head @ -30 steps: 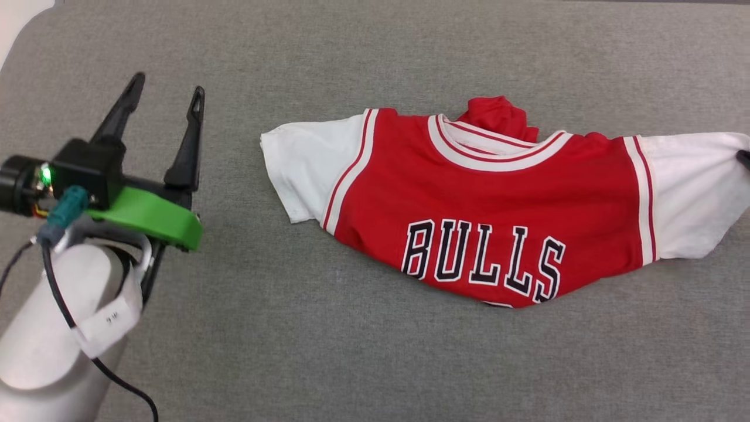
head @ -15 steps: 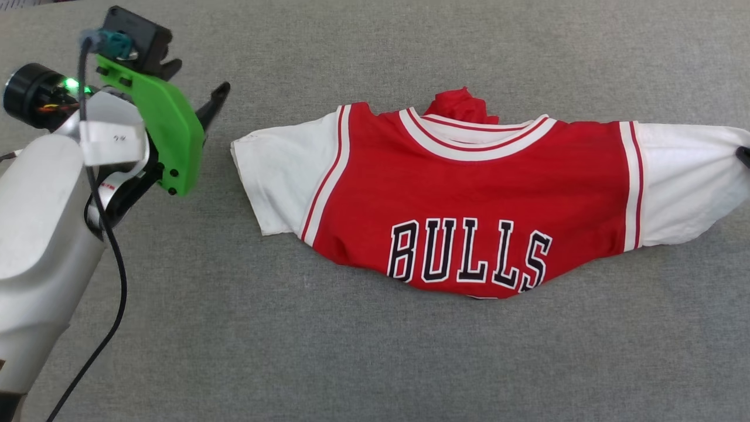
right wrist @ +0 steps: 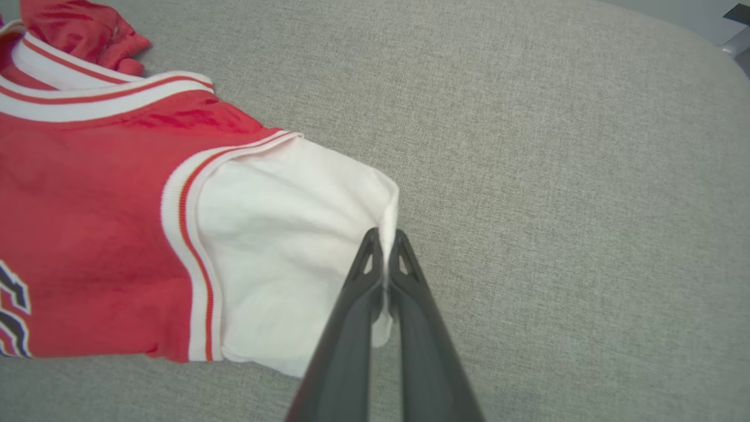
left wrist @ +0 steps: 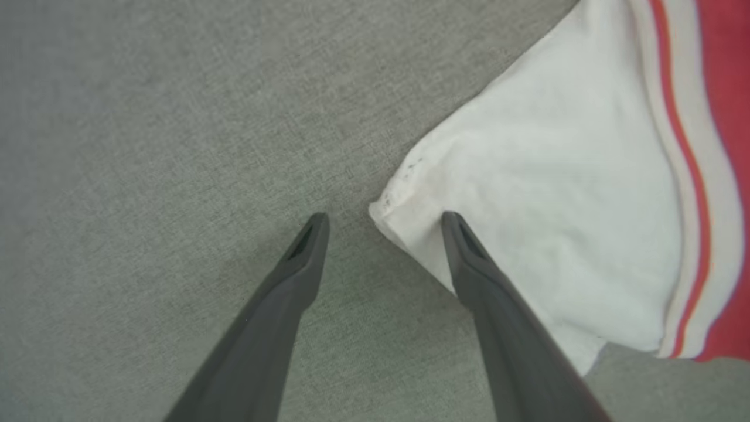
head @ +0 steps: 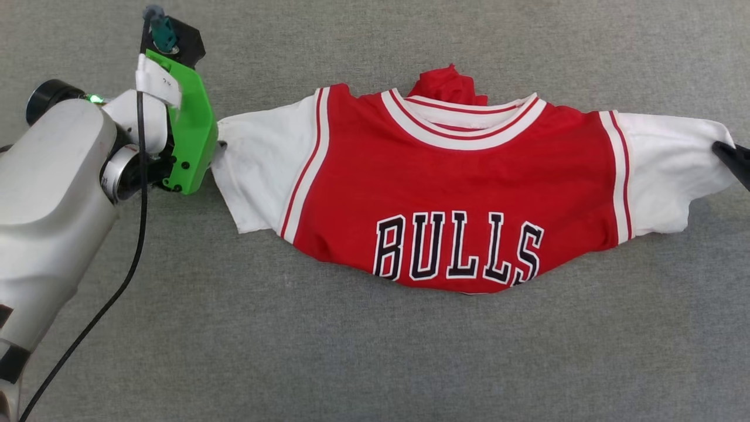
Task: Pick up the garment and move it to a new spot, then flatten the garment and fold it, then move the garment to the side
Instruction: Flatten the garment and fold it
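Observation:
The garment (head: 457, 193), a red jersey with white sleeves and black BULLS lettering, lies front up and spread sideways on the grey cloth surface, its lower part tucked under. My left gripper (left wrist: 384, 220) is open and points down at the corner of one white sleeve (left wrist: 556, 193). That corner sits between the tips, and one finger lies over the sleeve's edge. In the head view the gripper's green mount (head: 187, 140) covers the fingers. My right gripper (right wrist: 385, 237) is shut on the hem of the other white sleeve (right wrist: 281, 234), at the head view's right edge (head: 732, 159).
The grey fabric surface (head: 375, 351) stretches wide in front of and behind the jersey. A black cable (head: 126, 275) hangs along my left forearm. The surface's rounded far edge (right wrist: 726, 41) shows in the right wrist view.
My left arm has swung down and across to the jersey's sleeve and tipped its open fingers down over the corner. The head camera has shifted. The right gripper keeps its hold on the other sleeve.

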Motion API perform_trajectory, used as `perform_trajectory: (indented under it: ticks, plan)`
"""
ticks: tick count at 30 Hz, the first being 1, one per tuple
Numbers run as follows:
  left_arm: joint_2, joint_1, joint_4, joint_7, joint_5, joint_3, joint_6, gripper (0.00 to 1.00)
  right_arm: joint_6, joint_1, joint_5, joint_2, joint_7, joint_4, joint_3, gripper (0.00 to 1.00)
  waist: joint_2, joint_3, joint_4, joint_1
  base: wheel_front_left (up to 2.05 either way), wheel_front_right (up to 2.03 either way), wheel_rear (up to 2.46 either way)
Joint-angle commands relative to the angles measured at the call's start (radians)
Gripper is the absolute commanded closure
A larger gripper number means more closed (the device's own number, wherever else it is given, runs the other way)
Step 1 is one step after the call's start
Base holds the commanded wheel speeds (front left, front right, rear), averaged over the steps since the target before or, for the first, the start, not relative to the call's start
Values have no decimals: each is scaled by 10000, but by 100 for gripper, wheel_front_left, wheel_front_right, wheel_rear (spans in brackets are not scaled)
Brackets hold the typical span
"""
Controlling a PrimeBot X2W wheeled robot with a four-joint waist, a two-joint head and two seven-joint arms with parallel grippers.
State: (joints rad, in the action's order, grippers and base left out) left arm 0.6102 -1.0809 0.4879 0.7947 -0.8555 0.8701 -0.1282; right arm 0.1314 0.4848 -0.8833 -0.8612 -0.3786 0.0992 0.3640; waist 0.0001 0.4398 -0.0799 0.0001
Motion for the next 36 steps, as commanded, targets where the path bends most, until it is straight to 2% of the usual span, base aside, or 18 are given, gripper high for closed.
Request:
perform_trajectory:
  ticks: [1,9,11,14,18,22,24,28,36]
  plan:
    - [-79,-169,260,64,-111,166,-24,0,-7,214,82,100,-53,-56,73,100,-1,172,-166,-1,0,0,0]
    - [-181,65,839,452,-867,1297,-24,0,-7,547,136,280,-26,12,413,100,-1,387,-299,-1,0,0,0]
    - [-102,43,774,362,-947,1598,-24,100,-7,599,125,282,13,52,479,100,-1,405,-294,-1,0,0,0]
    - [41,-27,577,-269,-1028,1926,-24,100,-7,673,132,297,153,103,606,100,-1,294,-267,-1,0,0,0]
    - [591,-169,40,-1903,-547,2379,-24,100,-7,757,219,275,572,182,733,100,-1,-154,-179,-1,0,0,0]
    - [1058,-168,-445,-3976,-186,2139,-17,100,-7,665,324,155,1293,324,636,100,-1,-768,41,-1,0,0,0]
    - [1219,-136,-688,-4665,-46,1941,98,100,-7,630,371,106,1643,287,562,100,-1,-986,117,-1,0,0,0]
    - [1640,-13,-1696,-5956,231,1452,681,100,-7,554,543,-31,2245,189,373,100,-1,-1454,256,-1,0,0,0]
    - [2541,116,-4165,-6771,715,886,1857,100,-7,568,854,-307,2835,-332,-269,100,-1,-2278,400,-1,0,0,0]
